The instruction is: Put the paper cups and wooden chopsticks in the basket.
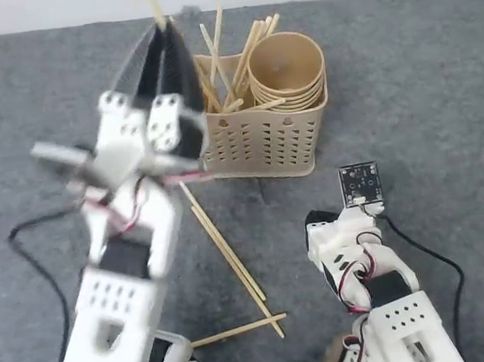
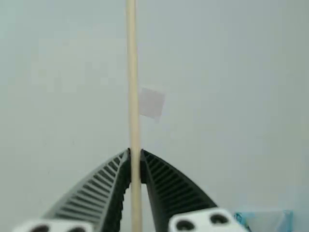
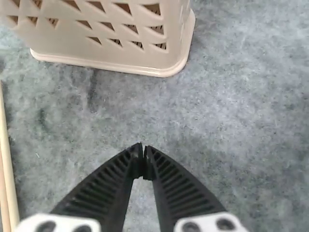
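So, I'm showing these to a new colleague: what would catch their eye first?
The left end effector, next to the basket, is shut on a wooden chopstick pointing past its tips. The basket holds stacked paper cups and chopsticks, and a few loose chopsticks lie on the grey mat before it.

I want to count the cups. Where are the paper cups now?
In the high view, the stacked paper cups sit inside the basket, at its right end, next to the chopsticks standing in it.

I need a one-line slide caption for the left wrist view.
Left gripper shut on a chopstick that runs out past its fingertips.
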You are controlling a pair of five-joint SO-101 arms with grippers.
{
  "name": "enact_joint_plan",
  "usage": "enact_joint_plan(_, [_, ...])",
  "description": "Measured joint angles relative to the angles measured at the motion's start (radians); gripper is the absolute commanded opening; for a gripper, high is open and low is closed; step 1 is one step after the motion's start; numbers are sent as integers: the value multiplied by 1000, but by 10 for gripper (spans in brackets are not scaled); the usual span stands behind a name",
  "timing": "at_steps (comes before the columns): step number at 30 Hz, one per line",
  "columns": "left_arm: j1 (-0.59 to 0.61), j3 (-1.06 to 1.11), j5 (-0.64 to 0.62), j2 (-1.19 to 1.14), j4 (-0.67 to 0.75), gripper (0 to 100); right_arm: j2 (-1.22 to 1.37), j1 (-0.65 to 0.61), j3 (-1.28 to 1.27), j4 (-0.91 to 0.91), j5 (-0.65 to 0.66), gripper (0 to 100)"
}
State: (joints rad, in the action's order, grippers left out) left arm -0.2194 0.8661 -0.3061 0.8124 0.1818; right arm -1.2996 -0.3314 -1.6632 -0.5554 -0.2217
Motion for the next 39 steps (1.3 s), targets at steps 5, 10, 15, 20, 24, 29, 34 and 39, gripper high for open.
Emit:
enact_joint_plan(5, [-2,-29,3,-272,158,12,0,31,0,38,11,8])
enact_joint_plan(10, [15,-29,-3,-425,189,13,0,49,0,64,29,8])
enact_joint_plan(15, [28,-29,-3,-466,189,81,0,55,0,72,29,8])
enact_joint_plan(20, [58,-29,-84,-466,189,202,0,57,0,72,29,8])
enact_joint_plan(24, [69,-29,-124,-466,169,194,0,57,0,72,29,8])
enact_joint_plan(29, [71,-29,-129,-396,81,194,0,57,0,72,29,8])
enact_joint_plan(34, [71,-29,-135,-173,-97,194,0,57,0,72,31,8])
enact_joint_plan(39, [71,-29,-138,123,-368,194,0,57,0,72,31,8])
